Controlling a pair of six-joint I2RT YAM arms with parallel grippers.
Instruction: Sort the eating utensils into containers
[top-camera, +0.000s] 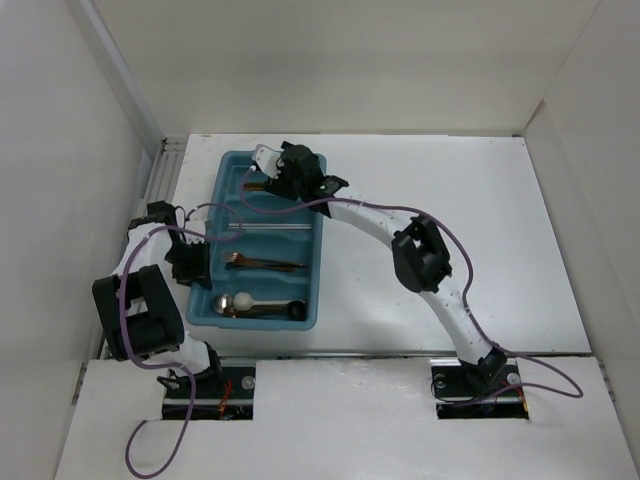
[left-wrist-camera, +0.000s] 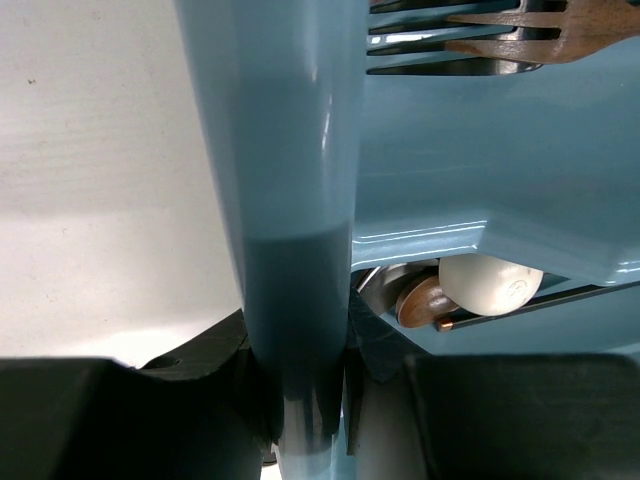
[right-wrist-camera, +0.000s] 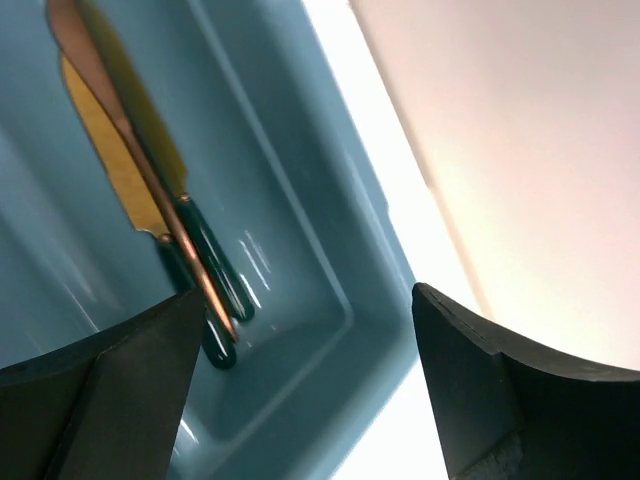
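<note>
top external view: the teal tray (top-camera: 318, 270) sits left of centre on the table (top-camera: 450, 250), with forks (top-camera: 265, 263) and spoons (top-camera: 255, 303) lying in its nearer compartments. the left gripper (left-wrist-camera: 300, 400) is clamped on the tray's left wall, arm folded tight. the right arm reaches across, and the right gripper (right-wrist-camera: 308, 300) hangs spread wide over the far compartment, gold and copper knives (right-wrist-camera: 130, 150) below.

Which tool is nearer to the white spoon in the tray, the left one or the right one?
Left. The left tool grips the tray beside the white spoon; the right tool hovers over the far compartment.
</note>
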